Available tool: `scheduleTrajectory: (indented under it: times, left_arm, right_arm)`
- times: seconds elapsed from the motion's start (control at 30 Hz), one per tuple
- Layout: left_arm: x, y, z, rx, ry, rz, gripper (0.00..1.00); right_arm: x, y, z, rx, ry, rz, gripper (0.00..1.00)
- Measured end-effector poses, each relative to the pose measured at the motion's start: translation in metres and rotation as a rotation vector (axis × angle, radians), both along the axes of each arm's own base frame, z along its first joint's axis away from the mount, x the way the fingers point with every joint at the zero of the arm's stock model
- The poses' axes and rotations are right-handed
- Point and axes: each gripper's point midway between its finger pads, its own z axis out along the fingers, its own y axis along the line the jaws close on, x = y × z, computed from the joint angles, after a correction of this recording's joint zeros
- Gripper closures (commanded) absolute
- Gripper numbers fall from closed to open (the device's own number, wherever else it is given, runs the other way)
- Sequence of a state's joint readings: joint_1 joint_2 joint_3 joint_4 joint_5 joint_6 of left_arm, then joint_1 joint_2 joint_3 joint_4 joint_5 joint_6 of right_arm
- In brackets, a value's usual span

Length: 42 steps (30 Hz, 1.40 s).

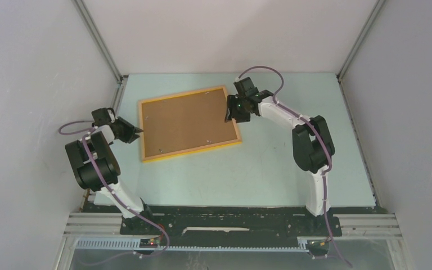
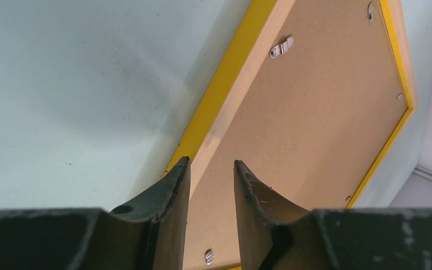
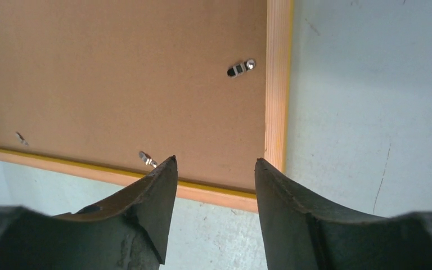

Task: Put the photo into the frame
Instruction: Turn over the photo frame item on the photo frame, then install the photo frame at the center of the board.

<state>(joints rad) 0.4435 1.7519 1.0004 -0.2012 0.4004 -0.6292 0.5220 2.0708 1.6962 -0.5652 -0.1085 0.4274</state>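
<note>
Yellow-orange wood rims the frame [image 1: 192,150], which lies face down and slightly askew on the pale blue-green desk [image 1: 270,169], towards its far left. A brown backing board [image 1: 185,121] fills the frame's back, and small metal clips [image 2: 281,47] sit near its edges.

The left end effector [image 1: 136,131] reaches in from the left, its tips just at the frame's left rim. In the left wrist view its two dark fingers [image 2: 174,188] stand a narrow gap apart with nothing between them, and the rim shows through the gap.

The right end effector [image 1: 228,116] is over the frame's right edge. In the right wrist view its fingers [image 3: 273,191] are spread wider and hold nothing, with a corner of the frame beneath them.
</note>
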Motion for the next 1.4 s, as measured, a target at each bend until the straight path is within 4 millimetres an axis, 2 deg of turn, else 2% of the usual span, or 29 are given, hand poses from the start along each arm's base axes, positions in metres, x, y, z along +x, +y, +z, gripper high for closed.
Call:
scheduleTrajectory:
  times: [0.13,0.23,0.33,0.47,0.53,0.6,0.83,1.0,1.23,1.33,1.4]
  left_arm:
    - [0.0,0.0,0.0,0.0,-0.001,-0.001,0.64]
    - [0.0,-0.001,0.001,0.0,-0.002,-0.001,0.63]
    - [0.0,-0.001,0.001,-0.001,-0.002,0.0,0.63]
    - [0.001,-0.001,0.001,-0.007,-0.002,0.004,0.63]
    - [0.001,-0.002,0.002,-0.01,-0.003,0.005,0.63]
    - [0.001,-0.003,0.004,-0.017,-0.007,0.008,0.63]
    - [0.004,-0.012,0.016,-0.034,-0.04,-0.019,0.63]
    - [0.004,-0.014,0.017,-0.039,-0.043,-0.024,0.63]
    - [0.004,-0.013,0.017,-0.039,-0.044,-0.024,0.63]
    - [0.004,-0.013,0.017,-0.039,-0.043,-0.024,0.63]
    - [0.004,-0.014,0.017,-0.039,-0.043,-0.024,0.62]
  right_arm:
    - [0.016,-0.003,-0.003,0.041,-0.003,-0.046,0.23]
    - [0.034,-0.003,-0.012,0.038,-0.004,-0.102,0.18]
    - [0.055,-0.002,-0.025,0.008,-0.023,-0.158,0.18]
    - [0.064,0.003,-0.047,-0.029,-0.018,-0.175,0.3]
    - [0.068,0.006,-0.058,-0.042,-0.005,-0.179,0.31]
    - [0.073,0.011,-0.056,-0.039,-0.015,-0.18,0.3]
    - [0.064,0.01,-0.061,-0.103,-0.014,-0.187,0.38]
    - [0.059,0.009,-0.064,-0.158,-0.025,-0.186,0.35]
    - [0.054,0.009,-0.062,-0.214,-0.044,-0.18,0.35]
    - [0.051,0.01,-0.062,-0.238,-0.048,-0.171,0.47]
    - [0.05,0.009,-0.063,-0.249,-0.047,-0.168,0.48]
